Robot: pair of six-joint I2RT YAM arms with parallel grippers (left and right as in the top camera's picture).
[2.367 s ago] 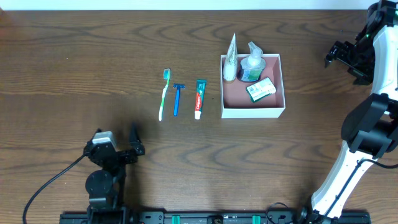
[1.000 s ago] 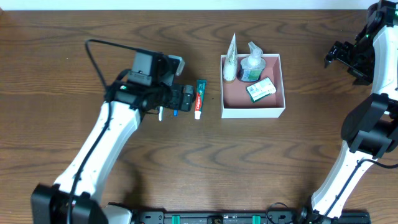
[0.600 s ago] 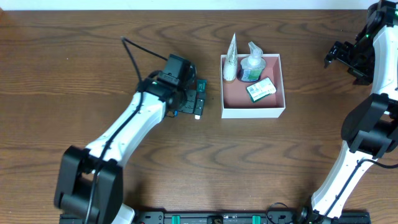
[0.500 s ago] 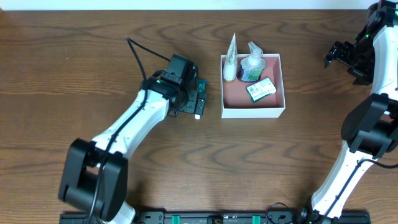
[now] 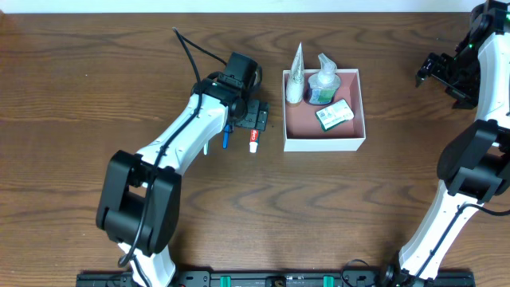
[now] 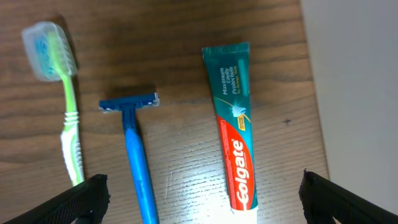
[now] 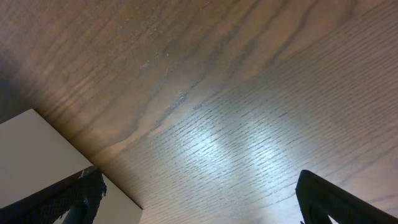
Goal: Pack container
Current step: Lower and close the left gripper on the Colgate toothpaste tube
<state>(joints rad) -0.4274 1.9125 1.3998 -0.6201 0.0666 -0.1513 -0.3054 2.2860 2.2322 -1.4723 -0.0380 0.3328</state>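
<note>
a square, shallow white box with a dusty-pink floor, the container (image 5: 323,144), sits on the dark brown wooden table (image 5: 239,215), right of the middle and toward the far edge. a white tube (image 5: 296,76) stands in its far left corner. a clear pump bottle with bluish liquid (image 5: 323,84) is beside it along the far wall, and a small green and white packet (image 5: 334,115) lies flat on the pink floor.

left of the container, three things lie parallel on the bare wood: a green and red toothpaste tube (image 6: 235,124) nearest the box but apart from its wall, then a blue plastic razor (image 6: 134,155), then a green and white toothbrush (image 6: 68,118).

the left gripper (image 5: 253,118) hovers over the toothpaste, its black fingers (image 6: 87,196) spread wide with the razor and tube between them, holding nothing.

the right gripper (image 5: 426,70) is near the table's far right corner, well apart from the container, jaws spread wide over bare wood and empty.
</note>
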